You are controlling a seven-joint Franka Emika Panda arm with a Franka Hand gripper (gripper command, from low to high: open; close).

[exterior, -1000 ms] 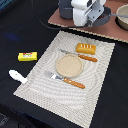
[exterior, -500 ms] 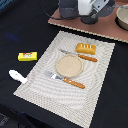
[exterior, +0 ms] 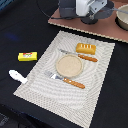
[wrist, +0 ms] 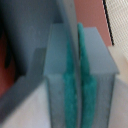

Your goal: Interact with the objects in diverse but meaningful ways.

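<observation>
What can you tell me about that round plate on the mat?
The plate is a small tan disc, plain and matte, perhaps wood or plastic, with a slightly raised rim. It lies flat and empty near the middle of the striped mat. A knife and a fork, both orange-handled, lie on opposite sides of it, close to its edge; whether they touch it cannot be told. The orange bread loaf sits just beyond, apart from it.

A dark surface (exterior: 20, 30) with a mat and toys on it.
A striped mat (exterior: 95, 80) lies in the middle. A yellow box (exterior: 27, 56) and a white utensil (exterior: 17, 76) lie beside it. A brown board (exterior: 95, 27) lies behind.
</observation>
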